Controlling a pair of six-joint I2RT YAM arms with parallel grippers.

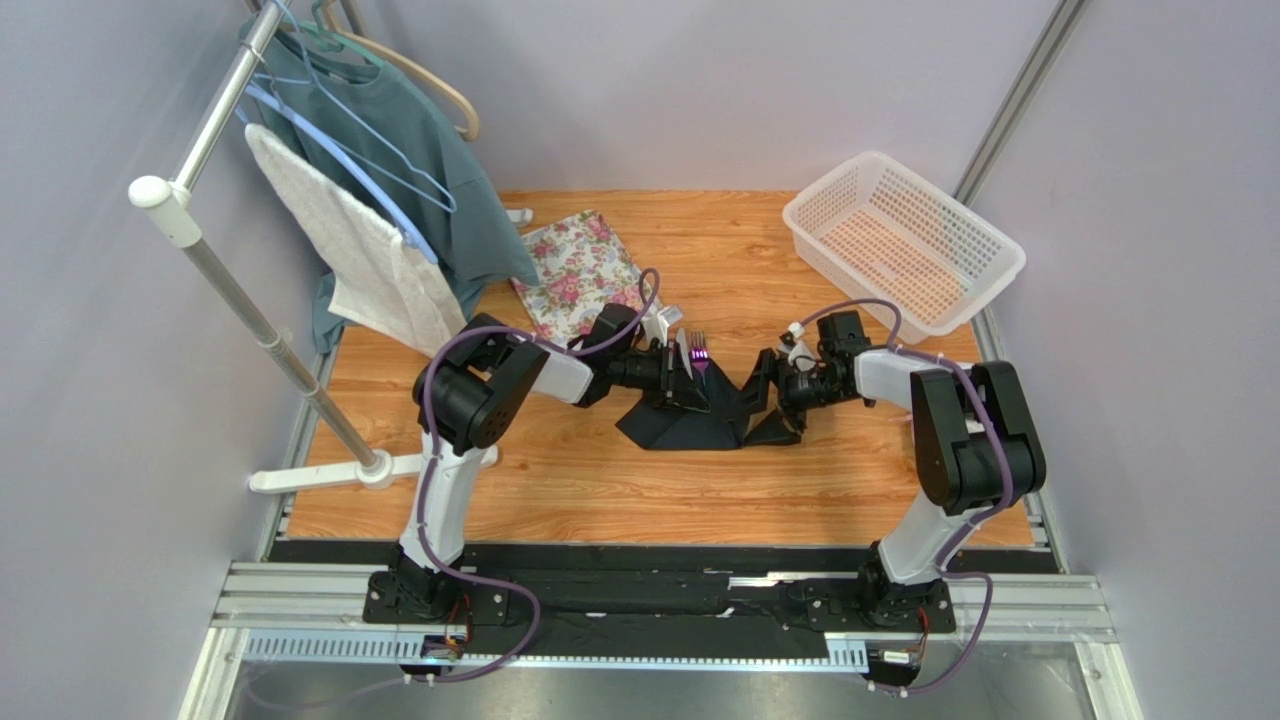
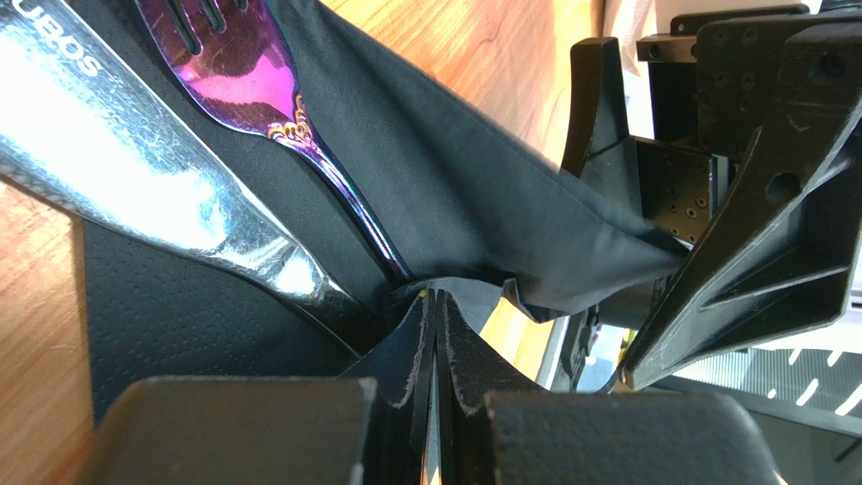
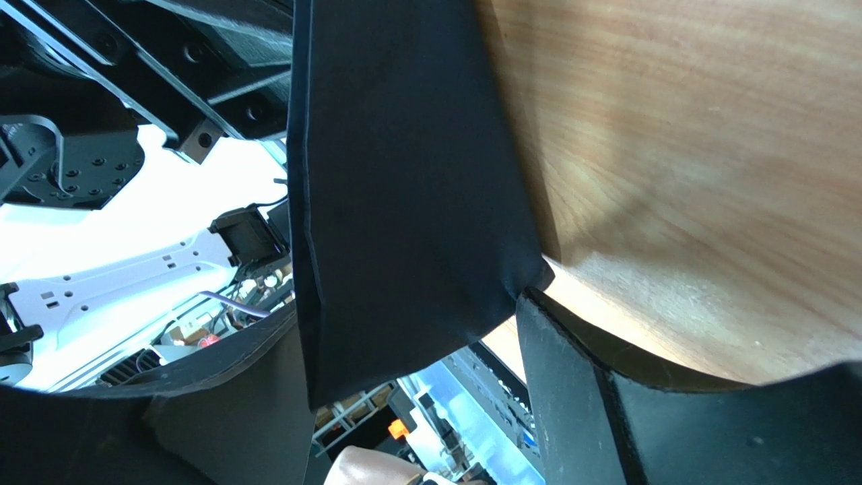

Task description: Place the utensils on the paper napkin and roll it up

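Observation:
The black paper napkin [image 1: 706, 417] lies mid-table between both arms, with one flap raised. A purple fork [image 2: 243, 71] and a shiny grey knife [image 2: 132, 172] rest side by side on it, and the raised flap [image 2: 455, 192] drapes over their handles. My left gripper [image 2: 437, 303] is shut, pinching the napkin's edge at its tips. My right gripper [image 3: 405, 313] is open. A hanging napkin corner [image 3: 405, 202] sits between its fingers and brushes the right fingertip [image 3: 536, 313]. From above, the left gripper [image 1: 684, 375] and right gripper [image 1: 781, 393] face each other across the napkin.
A floral cloth [image 1: 579, 270] lies behind the left gripper. A white perforated basket [image 1: 902, 240] stands at the back right. A clothes rack with a teal shirt [image 1: 406, 135] and white towel [image 1: 353, 248] fills the left side, its base [image 1: 323, 477] on the table.

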